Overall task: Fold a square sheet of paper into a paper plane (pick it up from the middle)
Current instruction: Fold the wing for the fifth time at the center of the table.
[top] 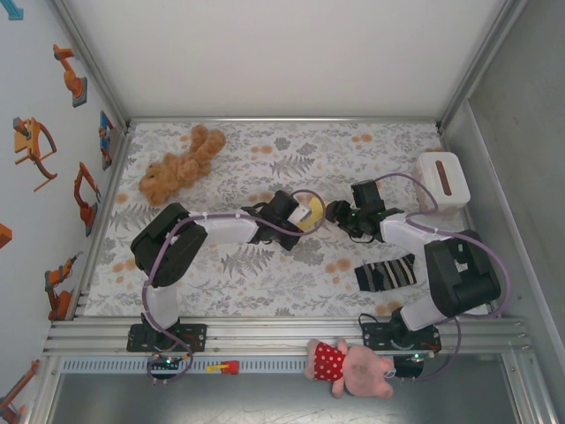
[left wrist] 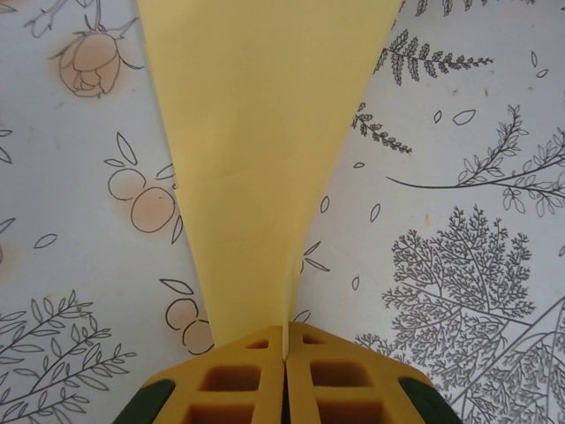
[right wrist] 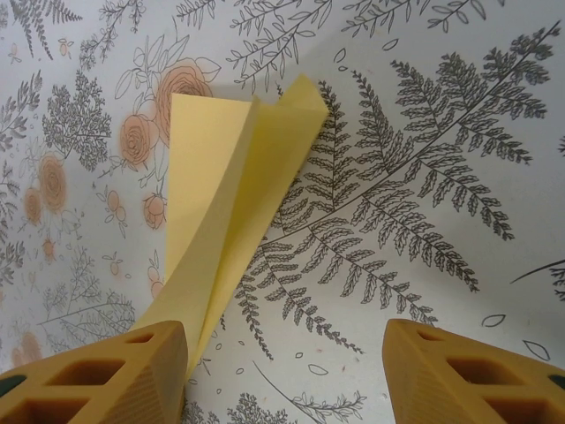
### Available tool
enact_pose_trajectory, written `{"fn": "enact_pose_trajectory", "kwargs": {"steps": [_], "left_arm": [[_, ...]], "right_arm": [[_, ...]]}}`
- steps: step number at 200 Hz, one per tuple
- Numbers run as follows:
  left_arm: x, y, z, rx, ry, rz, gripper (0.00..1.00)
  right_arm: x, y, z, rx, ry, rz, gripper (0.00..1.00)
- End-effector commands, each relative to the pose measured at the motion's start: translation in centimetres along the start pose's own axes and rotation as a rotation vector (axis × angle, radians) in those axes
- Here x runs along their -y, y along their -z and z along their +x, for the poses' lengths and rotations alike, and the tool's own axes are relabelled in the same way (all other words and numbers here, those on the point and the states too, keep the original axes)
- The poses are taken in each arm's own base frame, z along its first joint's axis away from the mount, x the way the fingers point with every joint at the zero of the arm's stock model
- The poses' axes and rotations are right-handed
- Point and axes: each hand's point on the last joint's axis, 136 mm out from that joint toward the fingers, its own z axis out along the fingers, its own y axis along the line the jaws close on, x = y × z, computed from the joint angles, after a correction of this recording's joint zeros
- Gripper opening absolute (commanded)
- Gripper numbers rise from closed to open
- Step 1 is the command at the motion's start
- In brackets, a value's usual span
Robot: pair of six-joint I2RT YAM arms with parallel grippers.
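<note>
Floral tablecloth (top: 265, 265) below, left gripper (left wrist: 284, 340) clamped tight on the paper plane (left wrist: 256, 132). Right gripper (right wrist: 284, 336) gapes wide just beside it.

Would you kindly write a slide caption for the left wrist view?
Left gripper shut on the narrow end of a folded pale-yellow paper sheet above the floral-print tablecloth.

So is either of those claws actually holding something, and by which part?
Yes: the left gripper is shut on the paper plane, pinching its narrow end. The right gripper stands open, gripping nothing.
</note>
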Motion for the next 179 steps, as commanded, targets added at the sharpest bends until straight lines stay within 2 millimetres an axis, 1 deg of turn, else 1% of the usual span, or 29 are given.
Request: {"fn": "enact_pose_trajectory", "kwargs": {"steps": [1, 36, 75, 95, 148, 179], "left_arm": [[1.0, 0.0, 1.1, -0.072, 0.029, 0.101, 0.08], [1.5, 0.1, 1.2, -0.101, 0.071, 0.18, 0.08], [1.7, -0.4, 1.6, -0.15, 0.076, 0.21, 0.08], [1.7, -0.4, 1.5, -0.161, 0.083, 0.222, 0.08], [1.7, 0.1, 0.8, -0.167, 0.149, 0.297, 0.08], [1.8, -0.2, 1.0, -0.202, 0.183, 0.324, 0.08]], "right_arm": [[0.0, -0.2, 0.0, -0.007, 0.025, -0.016, 0.59], [-0.1, -0.7, 0.5, -0.037, 0.06, -0.032, 0.59], [-0.2, -1.4, 1.3, -0.075, 0.071, -0.052, 0.59], [-0.5, -1.7, 1.8, -0.094, 0.09, -0.064, 0.59], [-0.4, -2.2, 2.4, -0.116, 0.138, -0.052, 0.6], [-0.8, -2.5, 3.0, -0.137, 0.175, -0.064, 0.62]]}}
